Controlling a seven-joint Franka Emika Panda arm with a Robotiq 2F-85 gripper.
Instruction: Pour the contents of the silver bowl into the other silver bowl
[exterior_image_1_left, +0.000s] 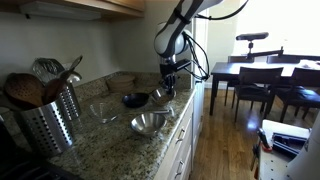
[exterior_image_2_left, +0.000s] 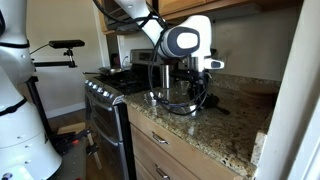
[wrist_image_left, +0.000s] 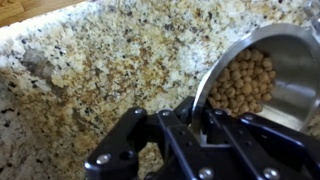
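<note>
My gripper is shut on the rim of the silver bowl, a small shiny steel bowl holding several small round tan pieces. In an exterior view the gripper holds this bowl just above the granite counter, near the counter's edge. The other silver bowl, wide and mirror-shiny, stands on the counter nearer the camera, apart from the gripper. In an exterior view the gripper hangs low over the counter and the bowls are hard to tell apart.
A dark blue-black frying pan and a paler greyish bowl stand beside the held bowl. A perforated steel utensil holder with wooden spoons stands at the near left. A stove adjoins the counter. A dining table lies beyond.
</note>
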